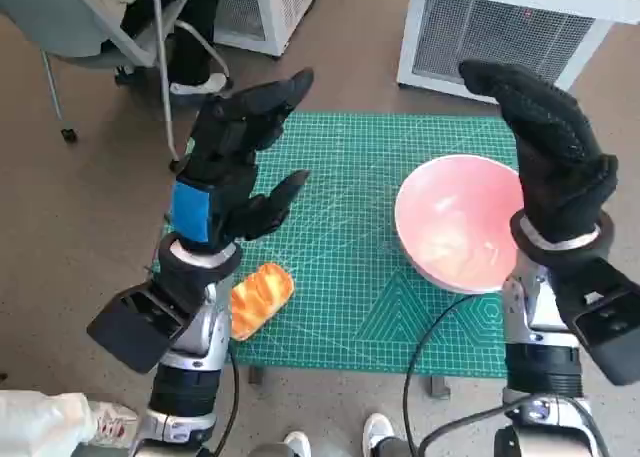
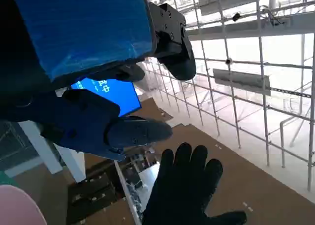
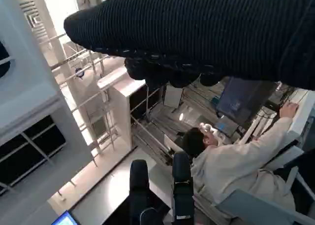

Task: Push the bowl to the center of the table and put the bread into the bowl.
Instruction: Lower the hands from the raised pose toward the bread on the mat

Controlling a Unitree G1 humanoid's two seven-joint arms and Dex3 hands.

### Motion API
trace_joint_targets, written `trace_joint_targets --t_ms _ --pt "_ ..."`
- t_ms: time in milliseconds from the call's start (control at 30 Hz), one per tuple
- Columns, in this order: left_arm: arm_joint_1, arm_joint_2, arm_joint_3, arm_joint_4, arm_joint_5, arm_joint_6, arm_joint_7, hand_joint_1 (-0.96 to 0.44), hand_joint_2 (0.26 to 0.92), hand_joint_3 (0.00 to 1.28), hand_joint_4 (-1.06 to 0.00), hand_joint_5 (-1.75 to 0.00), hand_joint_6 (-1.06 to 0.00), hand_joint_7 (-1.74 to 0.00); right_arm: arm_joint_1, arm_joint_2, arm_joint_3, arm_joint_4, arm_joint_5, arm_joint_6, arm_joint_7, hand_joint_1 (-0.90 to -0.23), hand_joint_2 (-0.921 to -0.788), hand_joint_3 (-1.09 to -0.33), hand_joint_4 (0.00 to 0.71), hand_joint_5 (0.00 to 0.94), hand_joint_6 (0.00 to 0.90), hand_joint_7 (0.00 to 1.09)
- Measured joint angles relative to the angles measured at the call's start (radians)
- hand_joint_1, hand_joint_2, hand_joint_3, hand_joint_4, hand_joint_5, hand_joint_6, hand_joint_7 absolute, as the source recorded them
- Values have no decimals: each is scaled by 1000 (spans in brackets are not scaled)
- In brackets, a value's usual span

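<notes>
A pink bowl sits on the right part of the green cutting mat. An orange-brown bread lies near the mat's front left corner, partly hidden by my left forearm. My left hand is raised over the mat's left side, its fingers spread and holding nothing. My right hand is lifted above the bowl's right rim, open and empty. In the left wrist view my left hand fills the upper part, the gloved right hand shows beyond it, and the bowl's pink edge peeks in.
The mat covers a small table. White grilled units stand beyond its far edge, and a chair stands at the far left. Shoes show near the table's front edge. A seated person appears in the right wrist view.
</notes>
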Motion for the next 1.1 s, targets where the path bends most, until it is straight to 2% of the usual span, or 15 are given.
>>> trace_joint_targets --t_ms 567,767,933,1100 --pt "-1 0 7 2 -4 0 -8 -426 921 347 -470 -47 -164 -789 6 0 -2 -2 -1 -2 0 -598 -921 -756 252 0 83 387" --pt "-1 1 13 2 -3 0 -8 -432 921 347 -466 -44 -158 -787 8 -3 -16 6 2 -11 0 -592 -921 -758 251 0 90 391" --pt "-1 1 14 2 -3 0 -8 -428 921 347 -465 -43 -159 -791 23 -20 -42 18 10 -31 7 -588 -921 -761 250 1 90 393" --pt "-1 3 22 2 -4 -2 -9 -434 921 347 -464 -41 -160 -795 28 -61 -108 102 27 -75 12 -604 -921 -758 252 2 89 397"
